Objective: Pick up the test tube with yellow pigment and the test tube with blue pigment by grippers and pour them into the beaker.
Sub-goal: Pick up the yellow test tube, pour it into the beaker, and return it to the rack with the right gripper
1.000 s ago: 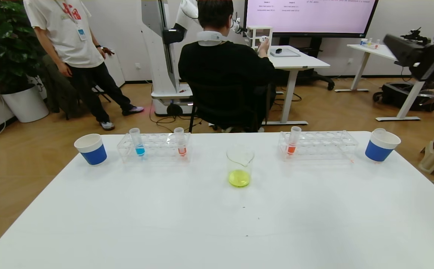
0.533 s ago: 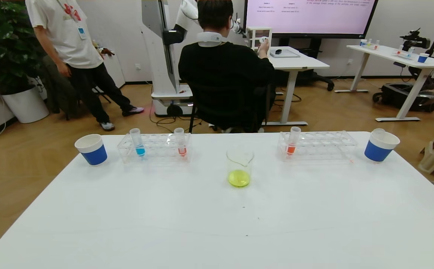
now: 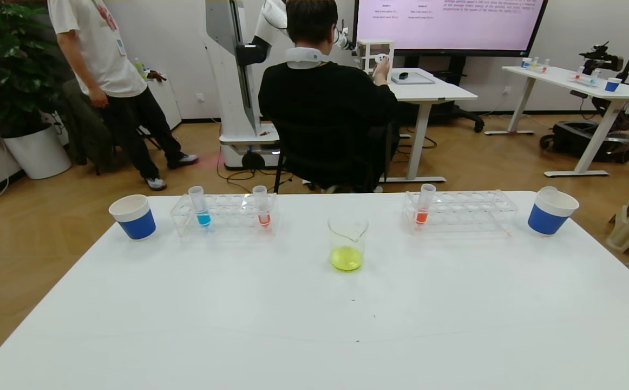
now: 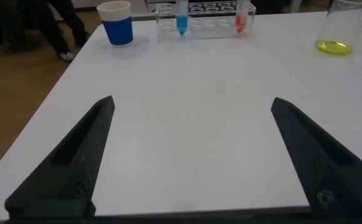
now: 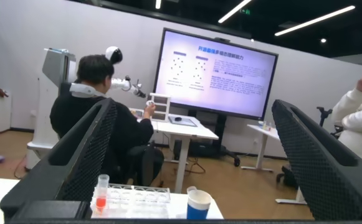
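Observation:
The blue-pigment test tube (image 3: 201, 208) stands in the left clear rack (image 3: 224, 212); it also shows in the left wrist view (image 4: 181, 15). The beaker (image 3: 347, 241) stands mid-table with yellow liquid in its bottom, and shows in the left wrist view (image 4: 339, 28). No tube with yellow liquid is in view. A clear tube top (image 3: 549, 190) sticks out of the right blue cup (image 3: 550, 212). My left gripper (image 4: 192, 102) is open and empty, low over the near left of the table. My right gripper (image 5: 193, 104) is open and empty, held off to the right. Neither shows in the head view.
Orange-red tubes stand in the left rack (image 3: 262, 207) and the right rack (image 3: 424, 206). A second blue cup (image 3: 133, 216) stands at the far left. A seated person (image 3: 325, 108) and a standing person (image 3: 109, 81) are beyond the table's far edge.
The black arm seen at the head view's upper right one second ago has left that view. The standing person shifted a little. Nothing on the table moved.

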Controlling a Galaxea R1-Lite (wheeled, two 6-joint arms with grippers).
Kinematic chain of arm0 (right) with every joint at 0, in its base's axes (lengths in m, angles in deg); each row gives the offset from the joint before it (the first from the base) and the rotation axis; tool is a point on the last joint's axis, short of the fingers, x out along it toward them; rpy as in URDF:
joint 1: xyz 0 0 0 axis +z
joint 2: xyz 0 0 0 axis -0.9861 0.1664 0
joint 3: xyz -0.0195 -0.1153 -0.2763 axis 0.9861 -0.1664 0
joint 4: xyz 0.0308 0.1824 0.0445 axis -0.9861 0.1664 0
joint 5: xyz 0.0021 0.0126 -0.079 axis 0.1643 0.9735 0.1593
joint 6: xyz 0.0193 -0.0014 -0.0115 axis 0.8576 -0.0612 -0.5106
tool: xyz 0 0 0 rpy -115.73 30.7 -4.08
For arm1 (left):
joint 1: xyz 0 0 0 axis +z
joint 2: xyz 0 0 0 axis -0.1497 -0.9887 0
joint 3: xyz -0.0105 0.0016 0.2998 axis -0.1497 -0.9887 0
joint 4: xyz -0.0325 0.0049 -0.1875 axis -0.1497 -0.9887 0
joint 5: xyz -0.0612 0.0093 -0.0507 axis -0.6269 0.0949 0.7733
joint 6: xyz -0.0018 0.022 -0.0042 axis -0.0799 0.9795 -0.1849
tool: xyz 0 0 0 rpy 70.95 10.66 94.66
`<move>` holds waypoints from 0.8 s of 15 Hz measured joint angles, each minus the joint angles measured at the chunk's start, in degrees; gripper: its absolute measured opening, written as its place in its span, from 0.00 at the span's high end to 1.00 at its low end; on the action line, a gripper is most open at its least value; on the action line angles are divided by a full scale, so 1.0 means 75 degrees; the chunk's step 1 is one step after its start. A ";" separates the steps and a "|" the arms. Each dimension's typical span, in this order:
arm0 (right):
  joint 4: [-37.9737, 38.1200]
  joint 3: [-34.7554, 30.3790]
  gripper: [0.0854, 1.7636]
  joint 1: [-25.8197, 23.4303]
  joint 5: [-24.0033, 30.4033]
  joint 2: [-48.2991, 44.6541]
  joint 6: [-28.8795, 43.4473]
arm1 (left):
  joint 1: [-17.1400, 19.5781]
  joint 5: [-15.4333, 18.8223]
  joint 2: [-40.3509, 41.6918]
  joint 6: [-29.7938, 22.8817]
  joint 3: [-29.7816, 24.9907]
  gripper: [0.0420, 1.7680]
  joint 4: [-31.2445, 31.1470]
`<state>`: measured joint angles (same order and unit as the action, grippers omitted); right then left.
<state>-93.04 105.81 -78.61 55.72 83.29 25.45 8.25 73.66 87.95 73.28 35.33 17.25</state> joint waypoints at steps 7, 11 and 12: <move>0.0636 -0.2701 0.02 -0.0169 0.0280 -0.2066 -0.0031 | 0.0000 -0.0003 0.0000 0.0003 0.0000 0.01 0.0000; 0.2472 -0.3769 0.02 -0.0172 0.0616 -0.2163 0.0280 | 0.0003 0.0000 0.0000 0.0007 0.0000 0.01 0.0000; 0.2926 -0.3813 0.02 -0.0172 0.0627 -0.2167 0.0463 | 0.0003 0.0000 0.0000 0.0003 0.0000 0.01 0.0000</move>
<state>-71.09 77.21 -79.90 60.43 67.04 28.92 8.28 73.66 87.95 73.31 35.33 17.25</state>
